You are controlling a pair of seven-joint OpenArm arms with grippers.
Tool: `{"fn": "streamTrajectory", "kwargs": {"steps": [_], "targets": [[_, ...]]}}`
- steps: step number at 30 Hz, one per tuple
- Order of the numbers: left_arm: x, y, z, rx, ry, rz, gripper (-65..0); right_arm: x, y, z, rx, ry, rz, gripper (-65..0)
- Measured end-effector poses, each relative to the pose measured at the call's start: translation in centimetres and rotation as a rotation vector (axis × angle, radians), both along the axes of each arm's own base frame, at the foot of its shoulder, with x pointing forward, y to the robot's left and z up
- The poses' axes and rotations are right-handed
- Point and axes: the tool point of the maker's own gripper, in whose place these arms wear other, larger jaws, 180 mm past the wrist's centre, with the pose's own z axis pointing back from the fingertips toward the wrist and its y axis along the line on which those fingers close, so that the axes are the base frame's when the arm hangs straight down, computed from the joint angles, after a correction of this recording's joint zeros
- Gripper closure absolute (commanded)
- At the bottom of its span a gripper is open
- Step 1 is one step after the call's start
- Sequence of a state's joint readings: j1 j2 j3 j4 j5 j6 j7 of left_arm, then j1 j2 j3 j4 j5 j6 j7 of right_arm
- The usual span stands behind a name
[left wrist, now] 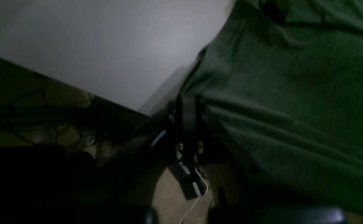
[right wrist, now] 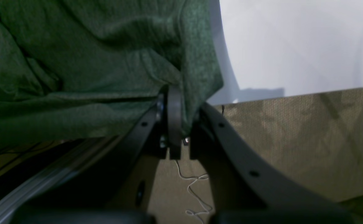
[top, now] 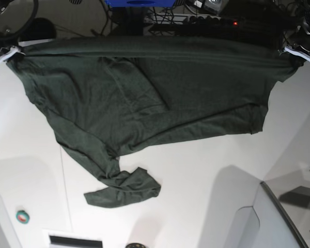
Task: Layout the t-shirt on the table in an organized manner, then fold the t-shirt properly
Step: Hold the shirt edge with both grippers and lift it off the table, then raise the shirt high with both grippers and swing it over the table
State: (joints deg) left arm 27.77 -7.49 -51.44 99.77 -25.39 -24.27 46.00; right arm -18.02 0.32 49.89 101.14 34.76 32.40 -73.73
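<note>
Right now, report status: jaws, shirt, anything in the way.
Left gripper and right gripper: jaws shut on the t-shirt, one corner each. Shirt stretched between them, lower part bunched on the table. Small teal object at table edge, clear of shirt.

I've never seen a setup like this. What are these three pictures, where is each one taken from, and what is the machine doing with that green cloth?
This is a robot with two arms, each ending in a small clamp called a gripper. Two pictures come from cameras fixed at the wrists, so each looks along its own gripper. The third looks down from above on the whole white table.

The cloth is a dark green t-shirt. The left gripper is shut on one corner of it, and the right gripper is shut on the other. In the overhead view the arms appear swapped: the left is at that picture's right edge, the right at its left edge.

Together they hold one edge of the shirt stretched taut between them. The rest drapes onto the table, with one part bunched up near the front. A small teal round object also lies there.
</note>
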Motion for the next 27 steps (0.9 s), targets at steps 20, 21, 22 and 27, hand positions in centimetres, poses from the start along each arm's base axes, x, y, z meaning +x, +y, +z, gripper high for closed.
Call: {"fn": "streamTrajectory", "kwargs": {"steps": [20,21,22,27], "targets": [[7.5,-2.8,1.1,-0.053,-0.040,-0.095,0.0,9.9,0.7,2.7,0.071,-0.113,0.009,-0.2],[8.4,-2.7,1.6,-0.054,-0.051,-0.099,0.0,10.8,0.7,2.6,0.091,-0.114,-0.004,-0.2],[9.3,-2.5,2.2,-0.052,-0.066,-0.098,0.0,11.5,0.6,2.3,0.115,-0.106,-0.021,-0.2],[13.7,-2.6,3.8,0.013,-0.048,-0.101,0.0,16.4,-0.7,2.2,0.201,-0.129,-0.087,-0.2]]}}
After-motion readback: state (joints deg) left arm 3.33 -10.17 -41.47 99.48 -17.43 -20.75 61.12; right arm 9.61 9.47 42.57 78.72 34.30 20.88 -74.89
